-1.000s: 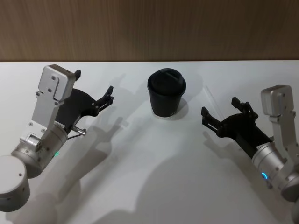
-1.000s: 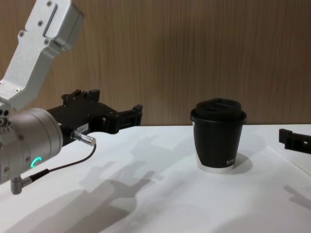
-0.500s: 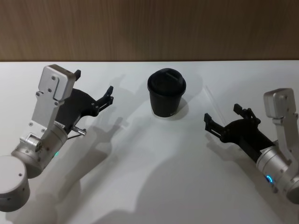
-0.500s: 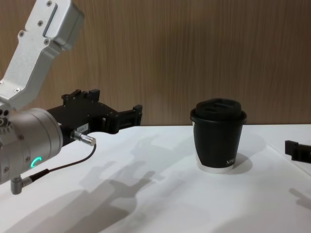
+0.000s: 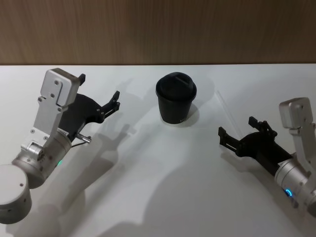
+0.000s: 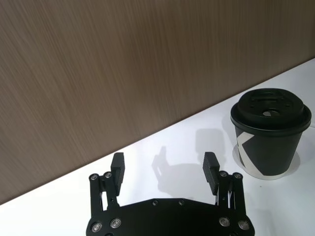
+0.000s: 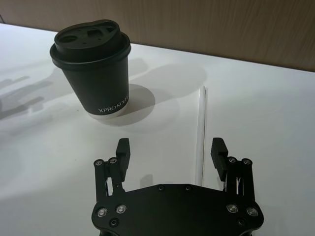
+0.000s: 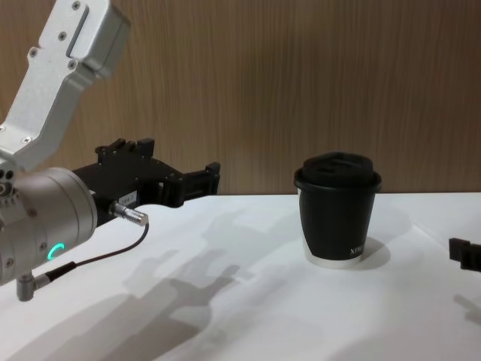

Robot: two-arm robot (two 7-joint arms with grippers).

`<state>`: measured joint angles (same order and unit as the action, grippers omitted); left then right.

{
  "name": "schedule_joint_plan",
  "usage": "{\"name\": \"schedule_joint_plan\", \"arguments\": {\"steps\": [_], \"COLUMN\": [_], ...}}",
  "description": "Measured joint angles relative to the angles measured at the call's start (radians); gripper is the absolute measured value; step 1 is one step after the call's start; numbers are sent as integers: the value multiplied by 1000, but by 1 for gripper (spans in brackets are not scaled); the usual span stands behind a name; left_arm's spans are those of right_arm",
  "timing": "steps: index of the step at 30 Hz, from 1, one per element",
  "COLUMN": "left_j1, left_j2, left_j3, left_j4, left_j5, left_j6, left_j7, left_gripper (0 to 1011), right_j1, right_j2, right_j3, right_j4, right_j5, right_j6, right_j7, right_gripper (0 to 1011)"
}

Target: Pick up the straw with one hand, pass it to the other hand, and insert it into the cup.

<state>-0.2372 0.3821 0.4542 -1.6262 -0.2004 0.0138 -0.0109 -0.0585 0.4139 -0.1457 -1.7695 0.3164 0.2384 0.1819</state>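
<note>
The right claw (image 5: 237, 129) is found low over the white table (image 5: 163, 187) at the right side, with its fingers (image 7: 122, 146) spread wide and nothing held between them. The straw (image 7: 201, 130) is seen lying flat on the table directly ahead of this claw, in line with the gap between the fingers and nearer to the finger on the side away from the cup; no contact with either finger is observed. The near end of the straw is hidden behind the claw's body in the right wrist view. The cup (image 5: 176, 98) is recorded standing upright, lid on, ahead of the right claw and off to its left, well apart from the straw. The left claw (image 5: 98, 88) is held above the table at the left side, its fingers (image 6: 118, 164) likewise apart and empty, with the cup ahead of it and to its right. A thin black cable (image 8: 98, 258) with a metal plug (image 8: 129, 213) is noted just behind the left claw, at the wrist.
</note>
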Motion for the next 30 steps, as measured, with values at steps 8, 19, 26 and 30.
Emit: {"name": "schedule_joint_plan", "arguments": {"steps": [8,19,26,30], "left_j1": [0,0,0,0], "left_j2": [0,0,0,0], "left_j3": [0,0,0,0], "left_j4": [0,0,0,0], "left_j5": [0,0,0,0], "left_j6": [0,0,0,0], "left_j7": [0,0,0,0], "left_gripper": [1000,1000,1000,1000], "right_j1": [2,9,15,18], "right_j2": [3,0,-3,-5], "right_j3": [8,19,24,27], "right_j4": [16,40,52,56], "right_j5": [-1,1,0,-3], "right_j6": [10,23,28,33], "right_j7": [15,30,34,34], "right_gripper": [1001,1001,1001,1001]}}
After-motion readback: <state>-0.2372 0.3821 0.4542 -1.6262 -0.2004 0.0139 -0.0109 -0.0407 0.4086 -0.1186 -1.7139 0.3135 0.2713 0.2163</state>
